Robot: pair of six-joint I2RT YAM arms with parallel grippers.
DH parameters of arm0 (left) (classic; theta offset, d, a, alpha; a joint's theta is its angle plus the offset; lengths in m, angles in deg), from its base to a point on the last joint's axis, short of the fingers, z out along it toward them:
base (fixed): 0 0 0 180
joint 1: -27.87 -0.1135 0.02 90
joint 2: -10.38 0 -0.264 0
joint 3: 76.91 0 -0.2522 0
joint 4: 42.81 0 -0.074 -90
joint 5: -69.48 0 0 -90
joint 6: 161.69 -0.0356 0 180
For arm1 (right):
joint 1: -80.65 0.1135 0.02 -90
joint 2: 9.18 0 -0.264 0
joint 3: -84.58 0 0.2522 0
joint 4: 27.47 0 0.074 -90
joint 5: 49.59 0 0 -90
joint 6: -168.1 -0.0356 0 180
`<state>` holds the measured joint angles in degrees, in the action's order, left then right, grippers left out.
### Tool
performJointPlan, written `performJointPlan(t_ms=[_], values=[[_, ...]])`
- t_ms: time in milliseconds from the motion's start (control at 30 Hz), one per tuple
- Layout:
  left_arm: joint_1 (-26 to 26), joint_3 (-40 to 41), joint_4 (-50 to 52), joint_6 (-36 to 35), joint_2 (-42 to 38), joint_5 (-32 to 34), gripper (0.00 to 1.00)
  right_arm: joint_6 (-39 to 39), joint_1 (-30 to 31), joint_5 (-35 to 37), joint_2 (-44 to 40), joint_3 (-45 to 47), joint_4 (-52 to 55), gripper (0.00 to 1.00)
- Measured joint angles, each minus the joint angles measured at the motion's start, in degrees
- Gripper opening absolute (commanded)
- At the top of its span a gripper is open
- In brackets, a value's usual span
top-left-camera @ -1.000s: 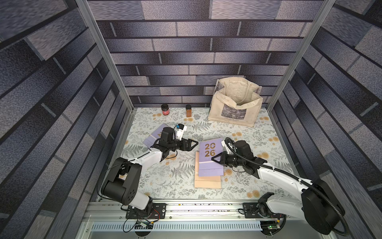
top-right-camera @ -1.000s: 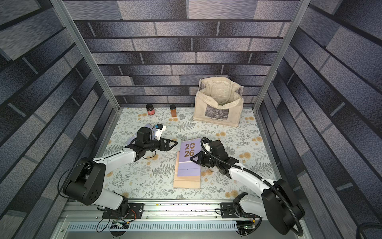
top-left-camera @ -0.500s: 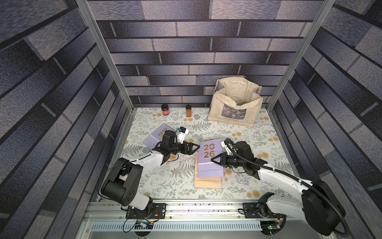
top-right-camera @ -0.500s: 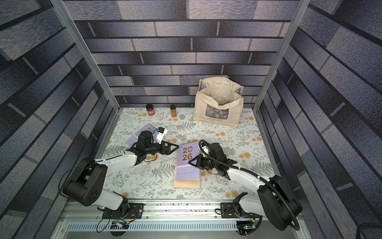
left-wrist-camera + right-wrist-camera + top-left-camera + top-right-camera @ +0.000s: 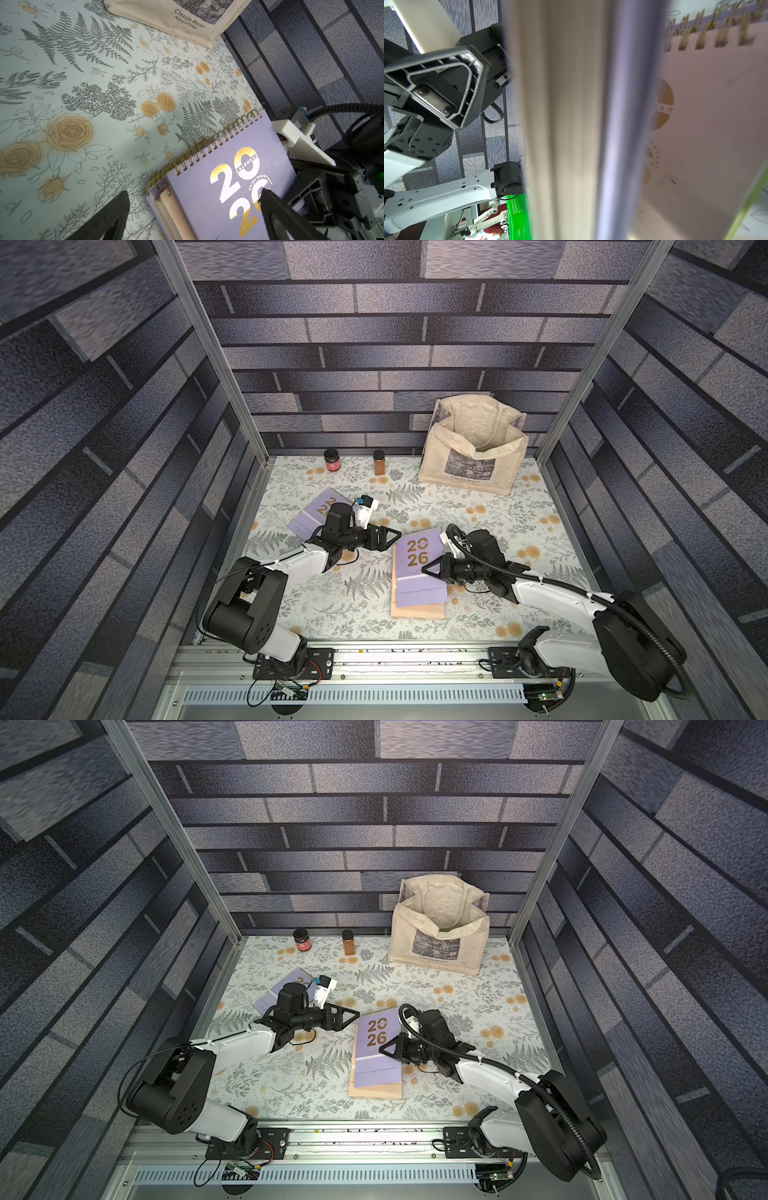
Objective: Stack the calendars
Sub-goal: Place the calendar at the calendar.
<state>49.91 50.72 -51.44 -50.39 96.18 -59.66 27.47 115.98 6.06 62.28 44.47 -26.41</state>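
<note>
The right pincer (image 5: 428, 568), pinching the upper lilac calendar (image 5: 411, 583), holds it tilted over the stack (image 5: 417, 609) at the front middle of the tabletop (image 5: 519, 531); the left pincer (image 5: 392, 536), spread wide, stands just beside its far corner, with a second lilac calendar (image 5: 309, 514) partly under that arm and a tote bag (image 5: 473, 456) in the far right corner.

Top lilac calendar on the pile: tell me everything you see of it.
The top lilac calendar is a desk pad with card cover, gold 2026, CALENDAR lettering and a gold wire spiral along its far edge. It is held tilted, shifted toward the back, above another lilac calendar and a peach calendar. The right gripper is shut on its right edge; the open left gripper hovers by its far left corner.
</note>
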Motion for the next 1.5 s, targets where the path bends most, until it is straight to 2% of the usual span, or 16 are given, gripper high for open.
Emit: performJointPlan(t_ms=[333, 1500], values=[[0.11, 0.00, 0.00, 0.02, 0.00, 0.00, 1.00, -2.16, 2.80, 0.94, 2.60, 0.94, -4.68, 0.00], [1.95, 0.00, 0.76, -0.02, 0.09, -0.07, 1.00, -4.72, 2.97, 2.78, 2.19, 5.55, -11.08, 0.00]])
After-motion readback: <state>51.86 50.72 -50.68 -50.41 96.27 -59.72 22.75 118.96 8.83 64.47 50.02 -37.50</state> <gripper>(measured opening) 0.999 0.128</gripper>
